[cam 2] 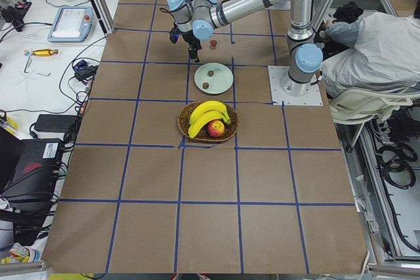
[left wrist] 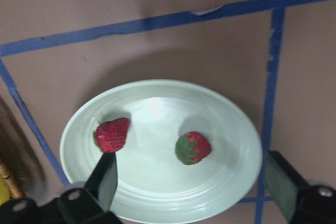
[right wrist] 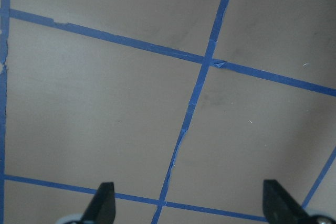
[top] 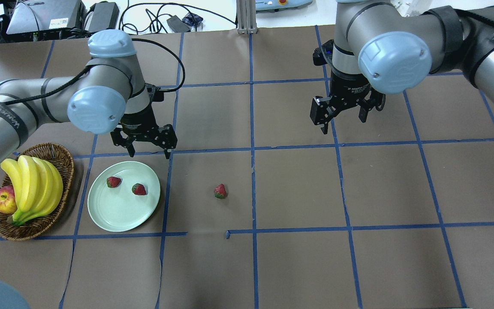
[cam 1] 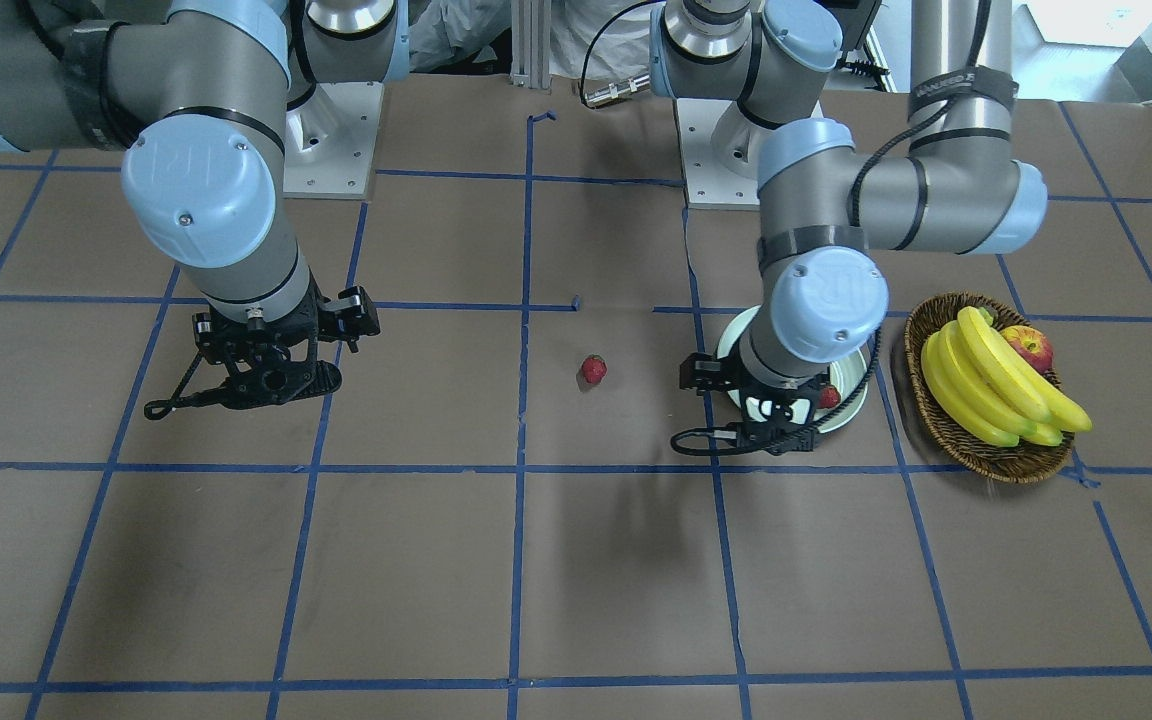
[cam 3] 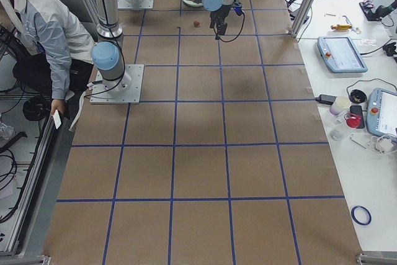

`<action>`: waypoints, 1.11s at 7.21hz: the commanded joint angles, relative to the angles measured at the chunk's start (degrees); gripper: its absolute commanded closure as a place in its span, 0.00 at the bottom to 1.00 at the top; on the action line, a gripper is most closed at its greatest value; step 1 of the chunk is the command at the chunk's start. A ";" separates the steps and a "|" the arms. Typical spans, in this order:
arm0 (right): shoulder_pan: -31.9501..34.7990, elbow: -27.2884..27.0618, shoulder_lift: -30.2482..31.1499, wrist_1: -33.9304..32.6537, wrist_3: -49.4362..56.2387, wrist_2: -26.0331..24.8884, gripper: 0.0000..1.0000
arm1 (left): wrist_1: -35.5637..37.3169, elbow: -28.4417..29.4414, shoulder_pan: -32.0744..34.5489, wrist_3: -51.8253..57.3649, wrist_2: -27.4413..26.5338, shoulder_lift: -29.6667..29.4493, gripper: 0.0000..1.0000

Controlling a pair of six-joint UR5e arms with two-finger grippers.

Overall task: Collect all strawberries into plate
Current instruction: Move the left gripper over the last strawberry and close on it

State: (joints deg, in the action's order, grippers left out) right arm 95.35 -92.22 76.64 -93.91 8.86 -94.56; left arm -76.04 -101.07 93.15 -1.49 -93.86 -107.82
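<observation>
Two strawberries (top: 114,182) (top: 139,189) lie on the pale mint plate (top: 118,210); the left wrist view shows them too (left wrist: 112,134) (left wrist: 192,147) on the plate (left wrist: 157,192). A third strawberry (top: 220,191) lies on the table right of the plate, left of it in the front view (cam 1: 593,369). My left gripper (top: 147,148) is open and empty, hovering above the plate's far rim. My right gripper (top: 343,116) is open and empty over bare table far to the right.
A brown wicker basket (top: 58,156) with bananas (top: 32,189) and an apple (top: 4,200) stands left of the plate. Blue tape lines grid the brown table (top: 298,257). A person sits behind the robot base in the side views (cam 2: 374,44).
</observation>
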 commanded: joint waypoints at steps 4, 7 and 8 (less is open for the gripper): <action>-0.08 -0.42 0.00 -0.13 0.19 -0.36 0.00 | 7.84 -1.06 8.19 -10.46 13.97 -6.24 0.06; -0.08 -0.42 0.00 -0.13 0.11 -0.45 0.00 | 7.93 -1.15 9.86 -10.64 13.71 -8.81 0.30; -0.08 -0.42 0.00 -0.30 0.11 -0.36 0.00 | 7.67 -1.15 9.86 -10.29 13.71 -8.90 0.68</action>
State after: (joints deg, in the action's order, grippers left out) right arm 95.27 -92.64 76.64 -94.09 8.97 -94.99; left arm -68.19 -102.21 102.79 -12.02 -80.11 -116.39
